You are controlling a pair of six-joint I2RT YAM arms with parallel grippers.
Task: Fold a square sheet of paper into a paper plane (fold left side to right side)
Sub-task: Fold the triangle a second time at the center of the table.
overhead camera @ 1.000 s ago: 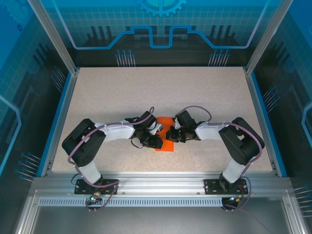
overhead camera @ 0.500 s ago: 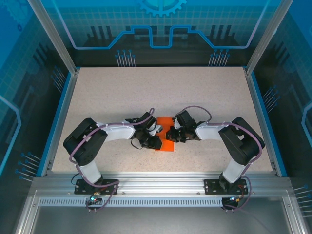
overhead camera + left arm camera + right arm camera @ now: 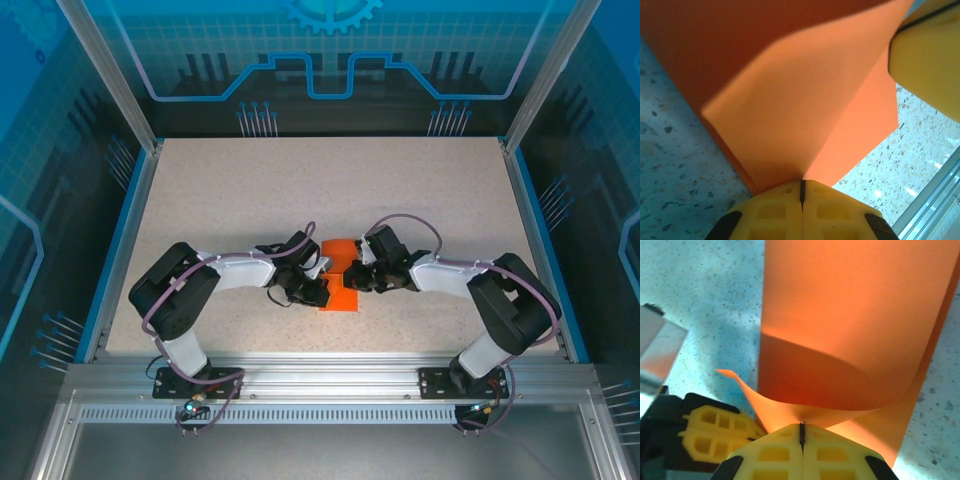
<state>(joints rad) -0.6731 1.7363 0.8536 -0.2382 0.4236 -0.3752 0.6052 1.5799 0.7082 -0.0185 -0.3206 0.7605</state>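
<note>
While the square sheet of paper is lying near the middle of the bench, between the two arms, part of it is curling up off the flat layer. The left hand is holding the sheet down at its edge, fingers closed on the paper. The right hand is clamping a lifted edge just beside it.

Judged step: left-to-right fold, flap raised, not yet laid over.

Next move is calling for the right hand carrying the flap across, matching the edges, then pressing the crease flat.
</note>
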